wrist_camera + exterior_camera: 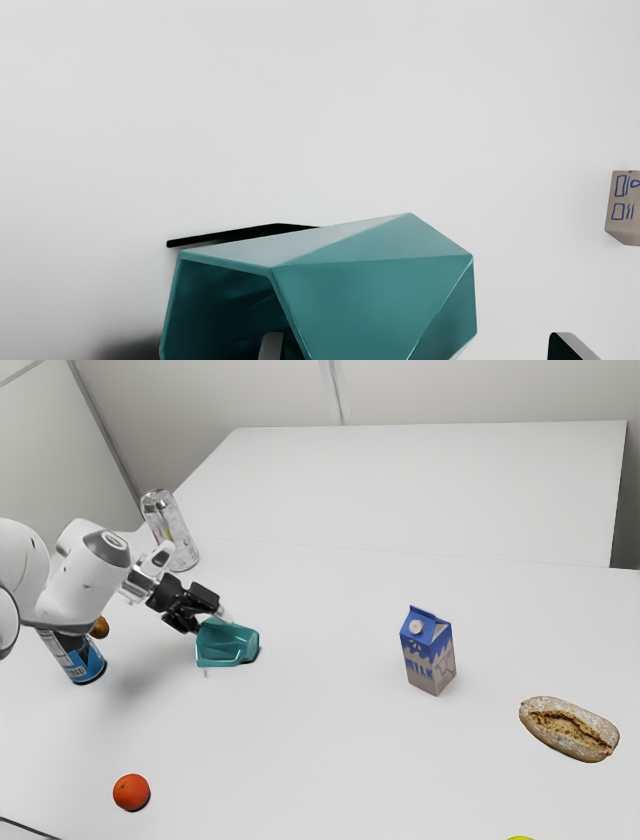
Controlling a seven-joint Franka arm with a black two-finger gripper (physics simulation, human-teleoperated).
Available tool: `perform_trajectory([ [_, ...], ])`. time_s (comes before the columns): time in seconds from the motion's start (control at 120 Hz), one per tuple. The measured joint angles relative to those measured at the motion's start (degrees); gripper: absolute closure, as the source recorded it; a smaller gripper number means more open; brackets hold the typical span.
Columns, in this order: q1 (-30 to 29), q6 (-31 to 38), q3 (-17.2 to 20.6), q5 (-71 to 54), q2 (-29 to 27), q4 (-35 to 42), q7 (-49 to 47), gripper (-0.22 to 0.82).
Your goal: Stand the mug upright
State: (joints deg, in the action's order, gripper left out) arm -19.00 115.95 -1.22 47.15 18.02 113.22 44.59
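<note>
The teal faceted mug (226, 644) lies on its side on the white table. Right at it, on the side toward the arm, is my black gripper (208, 611). In the wrist view the mug (370, 295) shows its dark hollow mouth at one end. My gripper (421, 345) is open there, its fingers wide apart: one fingertip (271, 346) is at the mouth, overlapping the dark opening, and the other stands off beyond the mug's opposite end, with bare table showing between.
A blue-and-white milk carton (430, 652) stands mid-table, with a bread loaf (568, 729) farther toward the exterior view's right. Near the arm are a silver can (170, 528), a blue can (78, 658) and a small brown item (99, 627). An orange fruit (131, 792) sits in the foreground.
</note>
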Motion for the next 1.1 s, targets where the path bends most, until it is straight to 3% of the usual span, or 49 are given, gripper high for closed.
perform_trajectory([
  [0.3,-0.02,-0.06,0.13,3.58,-0.19,0.44,4.25,0.4],
  [0.65,0.46,-0.05,0.32,3.98,-1.66,0.41,7.15,0.66],
  [0.8,0.72,0.35,0.43,3.55,-2.83,0.71,7.96,0.73],
  [1.1,3.37,0.92,0.48,0.07,-9.39,2.19,8.41,0.77],
])
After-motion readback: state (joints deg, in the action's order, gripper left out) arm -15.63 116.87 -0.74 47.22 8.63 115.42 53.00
